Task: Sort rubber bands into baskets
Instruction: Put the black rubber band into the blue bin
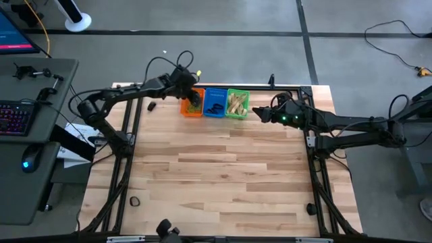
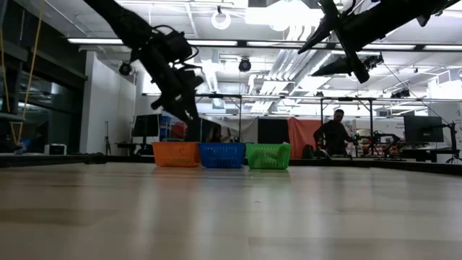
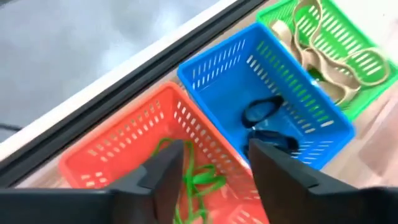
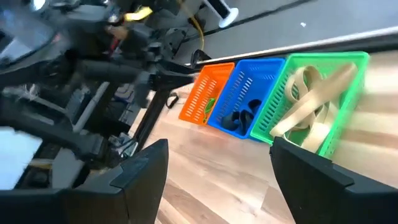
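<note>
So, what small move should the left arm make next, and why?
Probably lift straight up and pull back from the orange basket. The left gripper hangs over it with jaws open, and the green rubber bands lie loose inside, so nothing seems held. A small dark loop sits on the table left of the baskets; it may be the next pick.

Bright ceiling lights (image 2: 289, 14) glaring, wrist views seemingly motion-blurred, soft shadows
</note>
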`<act>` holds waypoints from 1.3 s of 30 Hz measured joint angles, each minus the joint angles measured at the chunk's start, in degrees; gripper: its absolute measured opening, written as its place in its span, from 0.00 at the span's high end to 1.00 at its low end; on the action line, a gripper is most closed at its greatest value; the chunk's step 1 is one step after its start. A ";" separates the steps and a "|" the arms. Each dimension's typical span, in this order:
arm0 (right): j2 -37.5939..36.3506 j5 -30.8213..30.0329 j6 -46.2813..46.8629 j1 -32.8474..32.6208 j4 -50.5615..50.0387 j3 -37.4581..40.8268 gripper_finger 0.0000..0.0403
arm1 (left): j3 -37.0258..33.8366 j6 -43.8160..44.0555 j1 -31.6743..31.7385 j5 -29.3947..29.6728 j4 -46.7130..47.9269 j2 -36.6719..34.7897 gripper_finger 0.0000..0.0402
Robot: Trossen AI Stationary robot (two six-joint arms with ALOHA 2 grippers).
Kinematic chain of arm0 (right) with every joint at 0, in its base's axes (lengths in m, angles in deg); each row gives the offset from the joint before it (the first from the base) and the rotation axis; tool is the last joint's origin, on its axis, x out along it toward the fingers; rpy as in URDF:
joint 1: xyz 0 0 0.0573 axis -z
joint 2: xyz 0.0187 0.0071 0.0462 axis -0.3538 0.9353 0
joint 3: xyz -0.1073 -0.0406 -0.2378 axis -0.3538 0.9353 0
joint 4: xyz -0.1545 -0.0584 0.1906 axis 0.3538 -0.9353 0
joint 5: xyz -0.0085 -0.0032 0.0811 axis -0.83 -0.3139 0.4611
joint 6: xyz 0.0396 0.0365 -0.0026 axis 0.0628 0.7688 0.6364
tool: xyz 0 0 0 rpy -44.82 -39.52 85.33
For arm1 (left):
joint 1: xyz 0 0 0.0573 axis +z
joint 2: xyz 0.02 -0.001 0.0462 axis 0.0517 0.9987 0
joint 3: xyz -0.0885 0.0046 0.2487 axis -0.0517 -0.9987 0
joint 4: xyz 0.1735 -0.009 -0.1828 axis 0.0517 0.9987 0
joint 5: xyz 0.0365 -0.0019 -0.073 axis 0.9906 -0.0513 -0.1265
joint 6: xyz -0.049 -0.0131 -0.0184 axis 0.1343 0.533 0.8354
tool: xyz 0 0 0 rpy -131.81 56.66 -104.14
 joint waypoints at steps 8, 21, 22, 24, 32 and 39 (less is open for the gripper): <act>15.29 4.58 -5.47 15.07 -36.98 -18.82 0.35 | 11.07 5.47 -1.15 -10.83 4.10 -6.23 0.49; 52.20 8.01 -31.45 43.93 -53.96 -38.54 0.41 | 12.10 12.84 -8.71 -11.47 4.37 -24.28 0.48; 53.51 8.05 -31.64 45.19 -54.06 -38.88 0.41 | 12.10 12.84 -9.17 -11.48 5.07 -25.80 0.48; 55.37 8.19 -31.29 47.49 -54.13 -39.18 0.42 | 12.10 12.99 -9.89 -11.22 6.23 -28.59 0.48; 56.94 8.05 -27.99 53.38 -51.63 -39.21 0.44 | 12.10 14.22 -10.60 -9.50 6.68 -36.42 0.48; 57.03 10.76 -26.66 54.46 -48.95 -39.23 0.44 | 12.10 13.96 -10.60 -9.29 6.90 -38.10 0.48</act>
